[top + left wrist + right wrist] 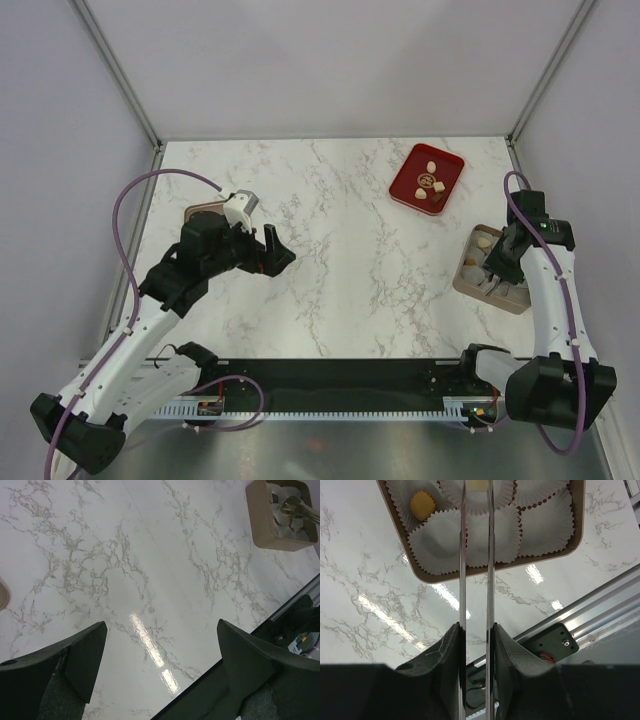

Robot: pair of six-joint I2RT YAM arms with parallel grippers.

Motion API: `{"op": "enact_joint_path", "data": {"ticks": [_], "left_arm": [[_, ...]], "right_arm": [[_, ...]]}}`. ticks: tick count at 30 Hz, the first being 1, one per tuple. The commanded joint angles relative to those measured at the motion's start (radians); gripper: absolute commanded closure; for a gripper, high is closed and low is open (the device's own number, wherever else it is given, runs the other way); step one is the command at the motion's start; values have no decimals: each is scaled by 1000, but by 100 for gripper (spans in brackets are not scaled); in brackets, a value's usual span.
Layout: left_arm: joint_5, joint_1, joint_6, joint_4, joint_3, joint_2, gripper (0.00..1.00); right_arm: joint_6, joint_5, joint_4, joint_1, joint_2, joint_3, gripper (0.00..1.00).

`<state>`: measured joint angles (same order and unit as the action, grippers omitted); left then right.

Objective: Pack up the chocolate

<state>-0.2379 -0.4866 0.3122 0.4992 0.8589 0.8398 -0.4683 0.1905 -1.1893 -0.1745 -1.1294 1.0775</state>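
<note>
While the left gripper (277, 250) hangs over the marble table (350, 270) with jaws spread wide and nothing between them, the right gripper (476, 628) is pinched on metal tweezers (461, 580), one blade against each finger

Tweezer tips reach into the tan box (577, 510) at the table's right edge, above its white paper cups (440, 545)

One pale piece of chocolate (476, 484) sits between the blades at the top edge of the right wrist view; gripped or merely flanked, cannot tell

Yellow-orange piece (422, 505) lies in a cup

More pieces, cream and one dark, on the red tray (408, 180), apart from the box
</note>
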Motion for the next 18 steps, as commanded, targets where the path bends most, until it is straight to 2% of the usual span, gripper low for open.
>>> {"op": "enact_joint_path", "data": {"ticks": [1, 10, 18], "left_arm": [[-11, -6, -16, -10, 14, -2, 1], [-6, -6, -18, -10, 15, -8, 1], [-5, -6, -19, -10, 15, -11, 1]], "right_arm": [[-13, 23, 7, -5, 26, -7, 63], [-6, 12, 10, -6, 31, 7, 54], [0, -19, 5, -6, 28, 76, 53]]}}
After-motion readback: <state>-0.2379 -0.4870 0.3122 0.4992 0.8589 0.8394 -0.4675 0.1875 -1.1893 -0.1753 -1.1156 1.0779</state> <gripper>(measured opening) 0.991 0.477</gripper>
